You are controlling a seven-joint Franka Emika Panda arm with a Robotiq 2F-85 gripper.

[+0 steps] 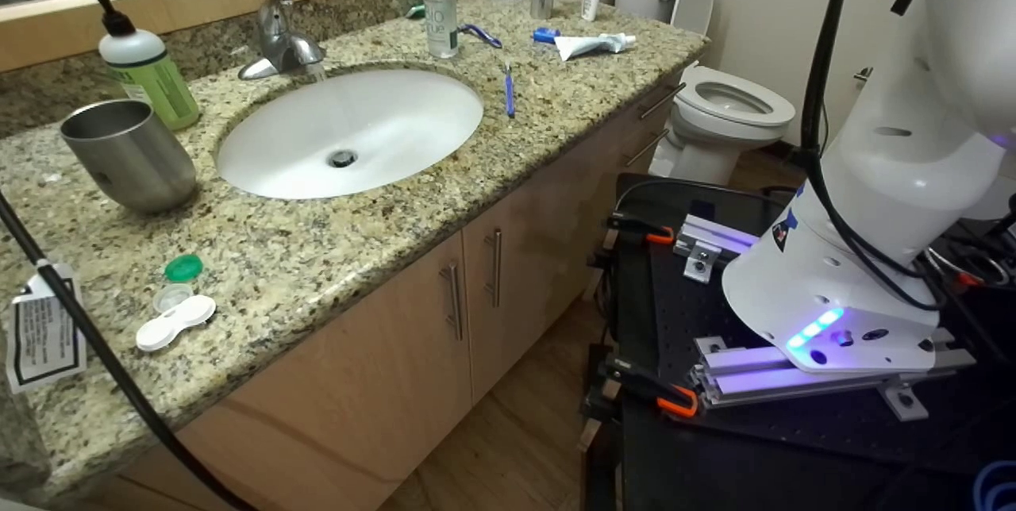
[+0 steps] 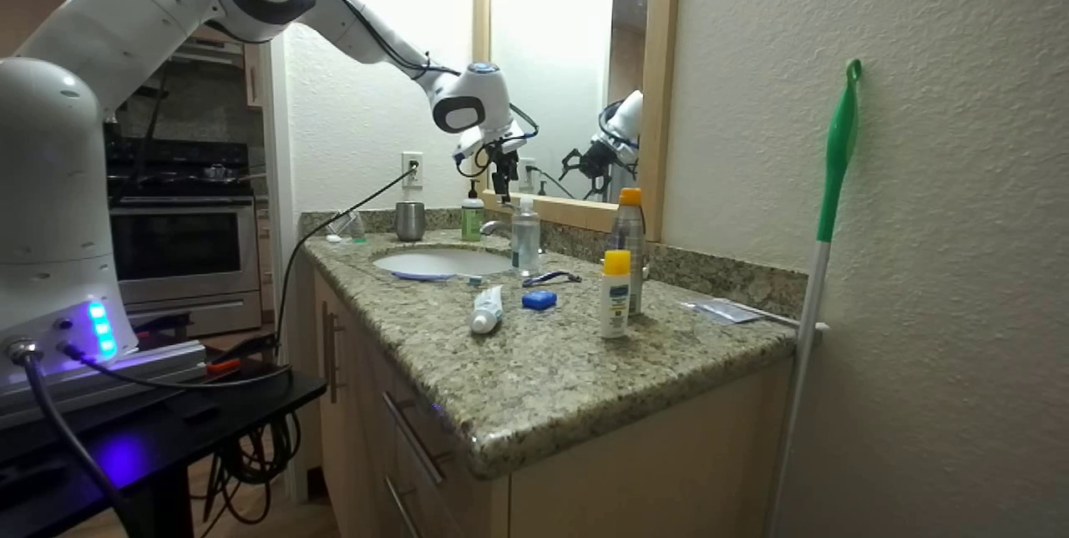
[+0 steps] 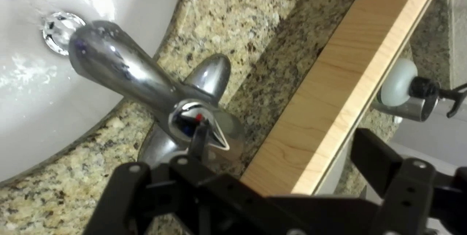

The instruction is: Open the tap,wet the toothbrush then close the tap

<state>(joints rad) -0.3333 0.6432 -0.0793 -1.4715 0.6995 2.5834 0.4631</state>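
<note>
The chrome tap (image 1: 282, 43) stands behind the white basin (image 1: 278, 138). A thin stream of water falls from its spout, and the basin looks wet and splashed in the wrist view. The blue-and-white toothbrush (image 1: 509, 92) lies on the counter beside the basin, seen in both exterior views (image 2: 422, 276). My gripper (image 2: 504, 187) is above the tap, pointing down. In the wrist view its fingers (image 3: 282, 133) are wide apart with nothing between them. One fingertip overlaps the top of the tap's handle (image 3: 193, 118); I cannot tell if it touches. The other finger is over the mirror side.
The mirror's wooden frame (image 3: 317, 81) runs close behind the tap. A green soap bottle (image 1: 155, 74) and a steel cup (image 1: 135, 154) stand on one side, a clear bottle (image 1: 440, 11) on the other. A razor (image 1: 480, 36) and a toothpaste tube (image 1: 591, 45) lie beyond.
</note>
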